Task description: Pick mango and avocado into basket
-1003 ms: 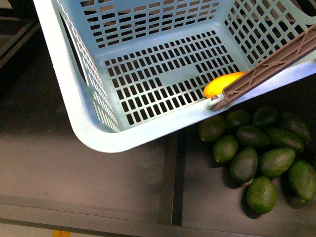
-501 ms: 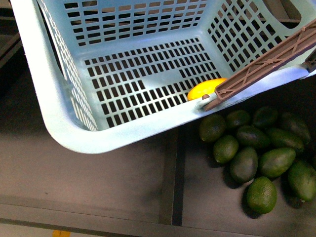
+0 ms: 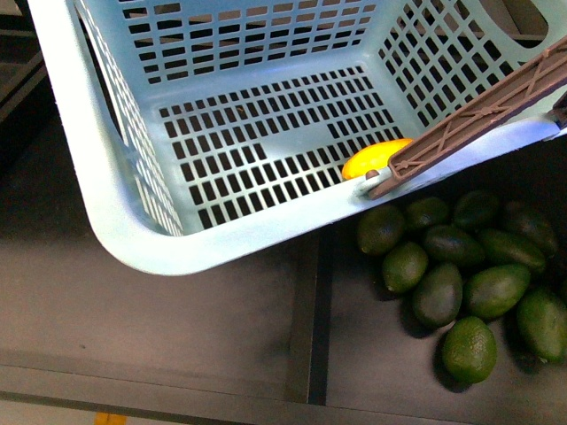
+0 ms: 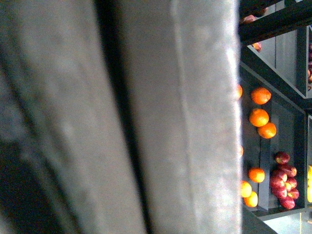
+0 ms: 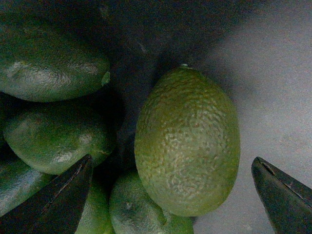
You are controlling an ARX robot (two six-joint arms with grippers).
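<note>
Step in hand: avocado pick; the mango half is looking done. Mango [image 3: 376,158] is lying in the basket [image 3: 133,230], in the near corner under the brown handle [image 3: 478,124]. Nothing else is showing in there.

I'm hovering my right gripper [image 5: 171,161] over one avocado [image 5: 187,141] at the edge of the pile. Jaws are spread wide with fingers [image 5: 63,195] on either side, neither touching it. Neighbouring avocados are crowding one side; the other side is bare shelf.

Front view is showing the avocado pile [image 3: 461,266] sitting on the dark shelf [image 3: 177,328], just beside the basket's corner. I can't tell which one there is mine.

Next move, as I'm reading it: dropping straight down, closing across the short axis, keeping the pile-side finger clear of the neighbours.

Left jaws aren't showing in any view, so I can't tell their state. Left wrist view is mostly grey blur, with oranges [image 4: 259,117] on far shelves.
</note>
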